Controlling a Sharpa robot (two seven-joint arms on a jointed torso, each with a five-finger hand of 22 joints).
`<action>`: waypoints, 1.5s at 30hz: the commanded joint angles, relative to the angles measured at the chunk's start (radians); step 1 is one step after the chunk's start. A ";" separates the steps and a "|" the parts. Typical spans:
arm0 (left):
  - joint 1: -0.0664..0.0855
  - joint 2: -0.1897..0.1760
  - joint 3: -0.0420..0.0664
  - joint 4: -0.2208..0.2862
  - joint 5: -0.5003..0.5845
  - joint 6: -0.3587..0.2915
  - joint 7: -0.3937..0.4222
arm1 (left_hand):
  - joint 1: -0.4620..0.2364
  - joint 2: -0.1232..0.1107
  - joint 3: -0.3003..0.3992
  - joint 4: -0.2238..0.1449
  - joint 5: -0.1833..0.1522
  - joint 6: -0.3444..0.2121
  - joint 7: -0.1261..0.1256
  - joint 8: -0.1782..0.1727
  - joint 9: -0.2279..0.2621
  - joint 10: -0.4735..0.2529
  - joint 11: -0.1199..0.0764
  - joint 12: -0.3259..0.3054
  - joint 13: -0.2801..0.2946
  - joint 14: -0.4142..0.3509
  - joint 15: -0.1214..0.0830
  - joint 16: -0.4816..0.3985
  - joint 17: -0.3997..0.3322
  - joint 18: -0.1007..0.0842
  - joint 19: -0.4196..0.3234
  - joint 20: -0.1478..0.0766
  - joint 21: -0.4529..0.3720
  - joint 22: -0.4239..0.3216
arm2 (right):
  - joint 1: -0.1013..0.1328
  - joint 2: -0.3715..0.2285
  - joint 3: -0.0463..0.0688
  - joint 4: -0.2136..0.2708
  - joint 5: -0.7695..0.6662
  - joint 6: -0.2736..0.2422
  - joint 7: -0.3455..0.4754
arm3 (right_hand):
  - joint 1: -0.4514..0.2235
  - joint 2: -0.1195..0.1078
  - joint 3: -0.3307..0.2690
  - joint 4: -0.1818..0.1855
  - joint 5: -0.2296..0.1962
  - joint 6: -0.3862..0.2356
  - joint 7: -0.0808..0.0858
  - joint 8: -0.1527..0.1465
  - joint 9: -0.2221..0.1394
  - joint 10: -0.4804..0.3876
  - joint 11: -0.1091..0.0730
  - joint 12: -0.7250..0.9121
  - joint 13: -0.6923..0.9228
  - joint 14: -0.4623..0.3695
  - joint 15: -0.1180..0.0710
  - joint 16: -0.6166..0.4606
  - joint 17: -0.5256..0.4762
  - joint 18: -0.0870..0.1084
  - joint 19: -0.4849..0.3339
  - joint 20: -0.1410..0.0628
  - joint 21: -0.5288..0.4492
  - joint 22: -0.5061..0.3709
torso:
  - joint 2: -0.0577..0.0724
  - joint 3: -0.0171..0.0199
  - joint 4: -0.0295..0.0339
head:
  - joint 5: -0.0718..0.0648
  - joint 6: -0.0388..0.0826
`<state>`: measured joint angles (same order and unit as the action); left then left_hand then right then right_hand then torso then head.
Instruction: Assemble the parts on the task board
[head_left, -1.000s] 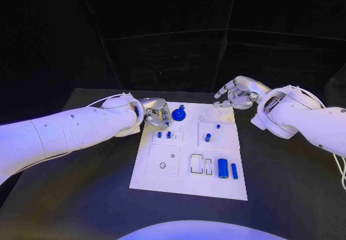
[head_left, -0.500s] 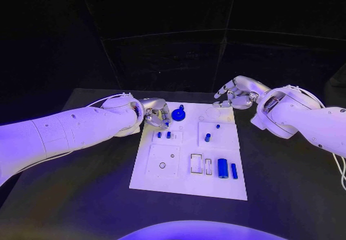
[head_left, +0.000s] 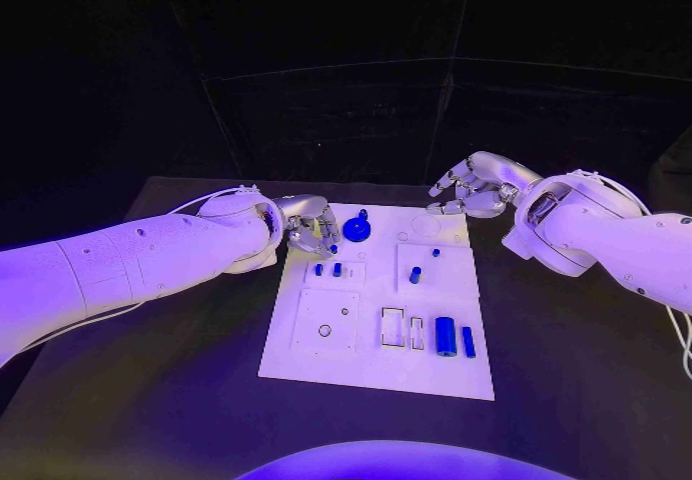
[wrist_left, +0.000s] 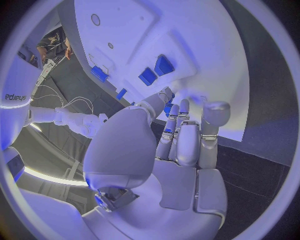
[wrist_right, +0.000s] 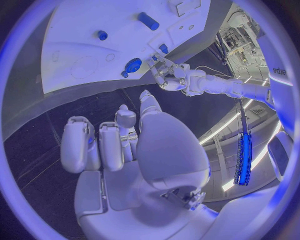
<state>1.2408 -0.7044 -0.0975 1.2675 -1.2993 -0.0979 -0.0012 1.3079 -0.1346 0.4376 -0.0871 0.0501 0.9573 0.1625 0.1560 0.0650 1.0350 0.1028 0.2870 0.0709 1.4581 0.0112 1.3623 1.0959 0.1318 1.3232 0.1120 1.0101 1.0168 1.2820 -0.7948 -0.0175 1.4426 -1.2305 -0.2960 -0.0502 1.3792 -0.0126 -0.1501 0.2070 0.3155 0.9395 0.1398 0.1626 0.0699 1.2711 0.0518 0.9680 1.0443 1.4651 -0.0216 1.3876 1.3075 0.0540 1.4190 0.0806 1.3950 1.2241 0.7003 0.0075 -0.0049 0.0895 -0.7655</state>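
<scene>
Left hand (head_left: 310, 232) parked over the task board (head_left: 378, 350) around its 11 o'clock corner, part open just above a small blue part (head_left: 333, 247) sitting on the board (tiny in the head view). Right hand (head_left: 469, 190) hovering off the far edge near 1 o'clock, fingers loosely curled around nothing. Two blue pegs (head_left: 327, 268) standing right below the left hand. Likely snag: coming down crooked, clipping those pegs or dropping the part short of its hole.
</scene>
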 joint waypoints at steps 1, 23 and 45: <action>0.001 -0.007 0.001 0.003 0.029 -0.024 0.020 | -0.005 -0.008 -0.007 0.001 0.000 -0.007 0.003 -0.004 0.001 -0.011 -0.001 -0.005 -0.001 -0.004 0.004 -0.005 -0.003 0.002 -0.009 0.001 -0.008 -0.004 | 0.002 -0.001 0.001 -0.003 -0.002 0.019 -0.010 | 0.007 0.008 -0.007 0.000 0.004 -0.010 0.000 0.003 -0.001 -0.020 -0.001 -0.034 -0.028 0.046 -0.004 -0.016 0.012 0.022 -0.016 0.000 -0.014 -0.019 | -0.001 -0.0004 -0.0003 | 0.000 0.000; 0.025 -0.122 0.032 0.073 1.152 -0.097 0.502 | -0.015 0.088 -0.080 0.060 0.001 0.049 0.004 0.038 0.020 -0.014 -0.003 0.075 0.026 -0.155 0.008 -0.167 -0.308 0.052 -0.172 0.010 -0.297 -0.239 | -0.046 -0.034 -0.003 0.011 -0.316 0.112 -0.037 | 0.235 0.038 -0.003 -0.013 -0.082 0.072 -0.003 -0.014 -0.004 -0.182 0.014 -0.709 -0.707 0.021 0.006 -0.284 -0.257 0.050 -0.058 0.008 -0.143 -0.197 | -0.001 -0.0002 -0.0012 | -0.044 0.021; 0.017 -0.136 0.020 0.105 1.305 -0.058 0.519 | -0.026 0.090 -0.103 0.072 0.001 0.034 0.011 0.049 0.015 -0.028 0.003 0.097 0.025 -0.241 0.014 -0.281 -0.480 0.051 -0.195 0.015 -0.361 -0.279 | -0.102 0.018 -0.004 -0.002 -0.430 0.147 -0.098 | 0.259 0.051 0.016 -0.009 -0.134 0.071 0.018 -0.056 -0.003 -0.197 0.037 -0.771 -0.832 0.020 0.023 -0.276 -0.259 0.051 -0.058 0.025 -0.143 -0.198 | 0.001 -0.0011 -0.0003 | -0.069 0.027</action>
<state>1.2562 -0.8397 -0.0784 1.3695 -0.0231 -0.1736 0.4938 1.2867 -0.0446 0.3399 -0.0137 0.0501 0.9970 0.1697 0.1987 0.0813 1.0131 0.1039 0.3789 0.0954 1.2238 0.0234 1.0881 0.6166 0.1774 1.1355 0.1249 0.6545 0.7382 1.1789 -0.7789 -0.0221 1.4421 -1.6355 -0.1731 -0.1374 1.6295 0.0371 -0.1412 0.1989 0.1878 1.0045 0.1548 0.1110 0.0663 1.0682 0.0878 0.2001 0.2156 1.4649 -0.0034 1.1086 1.0479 0.1011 1.3622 0.0983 1.2467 1.0249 0.7007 0.0068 -0.0046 0.0194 -0.7373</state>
